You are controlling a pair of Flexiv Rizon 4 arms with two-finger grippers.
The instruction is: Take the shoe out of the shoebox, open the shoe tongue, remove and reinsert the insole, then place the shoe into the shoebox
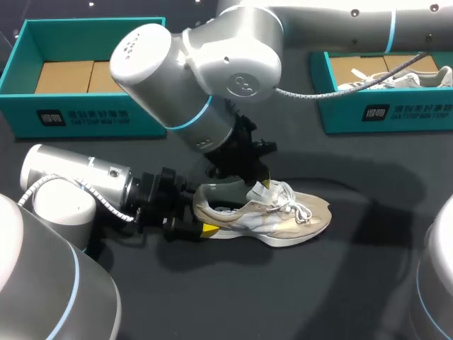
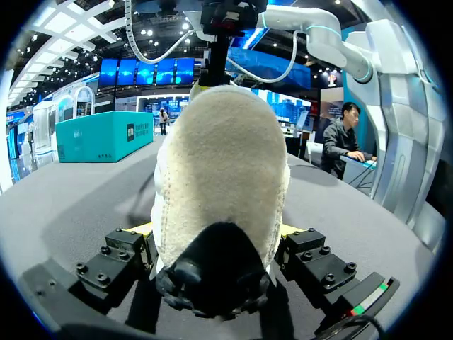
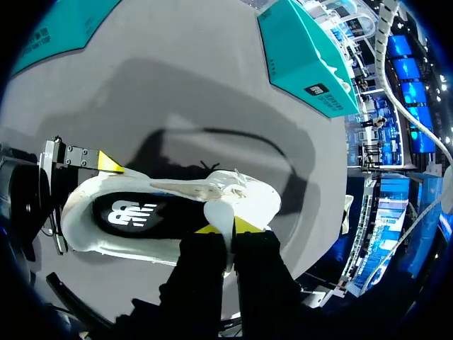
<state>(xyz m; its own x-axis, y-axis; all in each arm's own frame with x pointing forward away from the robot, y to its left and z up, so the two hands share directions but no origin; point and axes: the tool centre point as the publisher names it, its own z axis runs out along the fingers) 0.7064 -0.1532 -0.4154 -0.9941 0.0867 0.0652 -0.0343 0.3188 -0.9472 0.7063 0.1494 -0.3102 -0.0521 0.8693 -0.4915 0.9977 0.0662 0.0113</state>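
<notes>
A cream and white sneaker [image 1: 283, 216] lies on its sole on the dark table, toe to the right. My left gripper [image 1: 202, 217] comes in low from the left, its wide-set fingers against both sides of the heel [image 2: 226, 163]. My right gripper [image 1: 264, 185] reaches down from above and is shut on the white shoe tongue [image 3: 225, 212], pinched between its yellow tips [image 3: 245, 225]. The black insole [image 3: 141, 212] with a white logo lies inside the shoe. An empty teal shoebox [image 1: 85, 117] stands at the back left.
A second teal shoebox [image 1: 375, 113] at the back right holds another pale sneaker [image 1: 403, 78]. My right arm's large elbow [image 1: 205, 71] hangs over the table's middle, above the shoe. Bare dark table lies in front of and to the right of the shoe.
</notes>
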